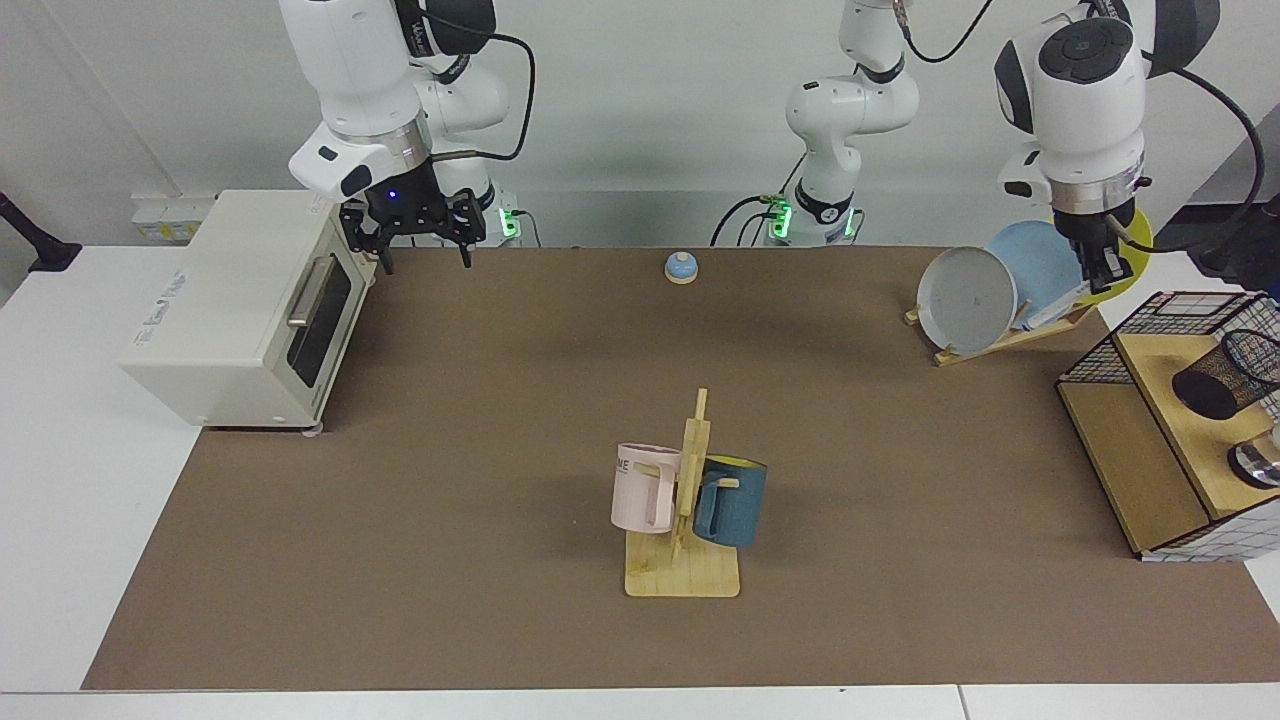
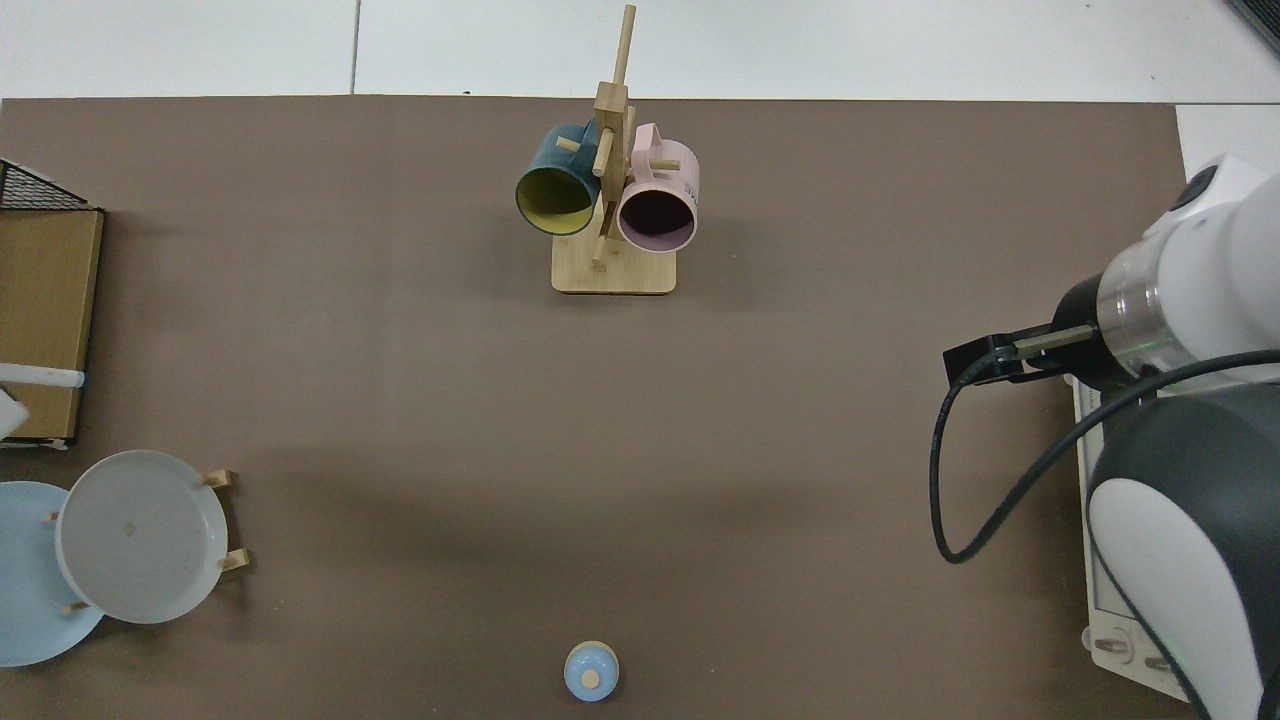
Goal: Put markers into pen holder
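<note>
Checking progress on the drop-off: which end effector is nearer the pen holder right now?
Left. The left end effector, gripping the marker, hangs just beside the plate rack, near the pen holder. The right end effector hovers across the table beside the toaster oven.

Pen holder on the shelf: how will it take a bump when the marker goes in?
Open wire mesh, so the pen holder is probably light and may shift or tip on the wooden shelf. Round body: likely rolls if toppled. Left pincer holds the marker near the plates; right pincer waits open by the toaster oven.
</note>
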You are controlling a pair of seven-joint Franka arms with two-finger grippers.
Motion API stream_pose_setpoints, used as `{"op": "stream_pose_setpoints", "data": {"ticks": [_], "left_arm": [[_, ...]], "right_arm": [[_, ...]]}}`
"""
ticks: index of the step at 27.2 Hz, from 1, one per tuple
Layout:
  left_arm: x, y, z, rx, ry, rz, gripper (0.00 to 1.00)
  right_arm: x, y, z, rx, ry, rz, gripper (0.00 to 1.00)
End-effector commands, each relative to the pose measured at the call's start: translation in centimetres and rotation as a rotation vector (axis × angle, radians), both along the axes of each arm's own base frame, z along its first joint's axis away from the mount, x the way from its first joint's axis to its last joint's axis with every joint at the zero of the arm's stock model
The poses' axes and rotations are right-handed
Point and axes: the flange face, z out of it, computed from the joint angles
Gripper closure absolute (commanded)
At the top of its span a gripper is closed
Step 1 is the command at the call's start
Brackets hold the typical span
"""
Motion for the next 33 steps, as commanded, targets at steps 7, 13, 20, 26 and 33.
{"op": "stream_pose_setpoints", "data": {"ticks": [7,13,20,26,33], "left_arm": [[2.8,5.6,3.2,0.218,0.046,-0.187,1.0],[3.8,10.7,3.9,0.277,0.034,-0.314,1.0],[6.0,14.3,5.6,0.326,0.046,-0.42,1.0],[6.0,16.7,5.9,0.356,-0.002,-0.455,1.0],[6.3,18.9,4.4,0.358,-0.01,-0.47,1.0]], "right_arm": [[-0.4,-1.4,-0.3,0.018,0.018,-0.007,0.0],[-0.2,-1.8,-0.3,0.02,0.011,-0.017,0.0],[0.1,-3.3,-0.4,0.02,0.011,-0.043,0.0],[0.1,-3.5,-0.4,0.02,0.01,-0.047,0.0],[0.1,-3.5,-0.4,0.02,0.01,-0.047,0.0]]}}
